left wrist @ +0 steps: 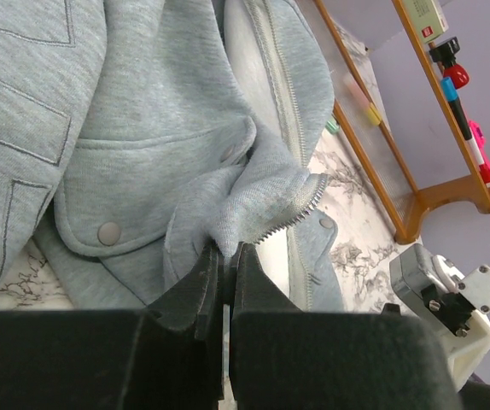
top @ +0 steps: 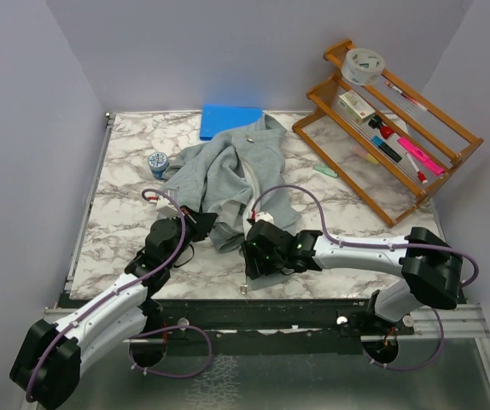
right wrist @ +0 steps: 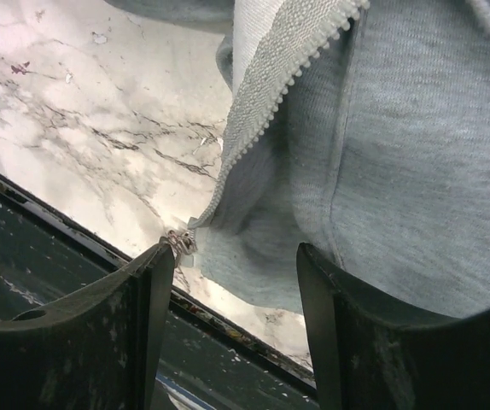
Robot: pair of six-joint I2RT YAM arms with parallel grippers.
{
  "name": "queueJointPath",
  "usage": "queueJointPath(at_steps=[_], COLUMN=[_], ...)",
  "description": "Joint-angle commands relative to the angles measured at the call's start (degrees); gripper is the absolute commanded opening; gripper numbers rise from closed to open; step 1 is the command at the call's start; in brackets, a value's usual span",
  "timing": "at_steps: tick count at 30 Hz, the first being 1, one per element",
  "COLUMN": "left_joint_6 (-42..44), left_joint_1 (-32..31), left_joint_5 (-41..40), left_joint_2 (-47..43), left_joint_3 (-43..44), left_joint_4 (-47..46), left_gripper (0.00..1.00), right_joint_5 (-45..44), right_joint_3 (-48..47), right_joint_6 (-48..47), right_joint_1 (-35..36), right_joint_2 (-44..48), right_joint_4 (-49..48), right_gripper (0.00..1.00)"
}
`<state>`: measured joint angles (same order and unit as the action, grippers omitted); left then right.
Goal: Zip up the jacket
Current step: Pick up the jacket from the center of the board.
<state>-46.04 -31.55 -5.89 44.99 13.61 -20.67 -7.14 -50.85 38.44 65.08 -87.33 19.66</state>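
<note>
Left wrist cam, L jaws clamped on jacket (left wrist: 160, 128) hem, R jaws apart, zip slider (right wrist: 179, 243) tiny, half-hidden.

The jacket (top: 228, 175) is light grey fleece. It lies crumpled and unzipped near the middle of the table (top: 117, 224), with the hem toward the near edge and the rest bunched toward the far side. Its front is open and the two edges are apart. Pale zipper teeth (left wrist: 294, 215) run along one folded edge. A pocket flap carries a round grey snap (left wrist: 108, 231). A small metal piece (right wrist: 179, 242) sits at the tape's bottom end, at the hem corner.
</note>
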Motion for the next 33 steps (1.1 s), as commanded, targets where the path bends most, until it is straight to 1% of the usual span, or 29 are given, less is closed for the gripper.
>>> queueJointPath(at_steps=[1,11,16,21,25,30,31,33], left_joint_6=[0.3,0.3,0.4,0.3,0.3,0.3,0.3,0.3], left_joint_1=[0.2,0.2,0.2,0.2,0.2,0.2,0.2,0.2], left_joint_5=[-1.3,-1.5,-1.7,-1.8,-1.9,-2.2,-2.2,-2.3], left_joint_2=[-1.1,-1.1,-1.1,-1.1,-1.2,-1.3,-1.3,-1.6], left_joint_3=[-0.5,-0.5,-0.4,-0.6,-0.7,-0.7,-0.7,-0.9], left_joint_4=[0.4,0.9,0.9,1.0,1.0,1.0,1.0,1.1], left_gripper=[0.00,0.00,0.00,0.00,0.00,0.00,0.00,0.00], right_joint_5=[1.0,0.0,-0.2,-0.9,-1.2,-1.4,-1.5,-1.7], right_joint_3=[-0.9,-2.9,-3.0,-1.0,0.3,0.6,0.8,1.1], right_joint_6=[-0.2,0.9,0.6,0.5,0.4,0.1,0.0,-0.1], right_joint_1=[0.0,0.0,0.1,0.4,0.5,0.5,0.5,0.5], right_joint_2=[-1.1,-6.8,-9.8,-11.5,-12.3,-14.5,-14.9,-15.5], right_joint_4=[2.1,0.5,1.6,2.1,2.1,2.2,2.1,1.9], right_gripper=[0.65,0.68,0.67,0.65,0.59,0.49,0.46,0.35])
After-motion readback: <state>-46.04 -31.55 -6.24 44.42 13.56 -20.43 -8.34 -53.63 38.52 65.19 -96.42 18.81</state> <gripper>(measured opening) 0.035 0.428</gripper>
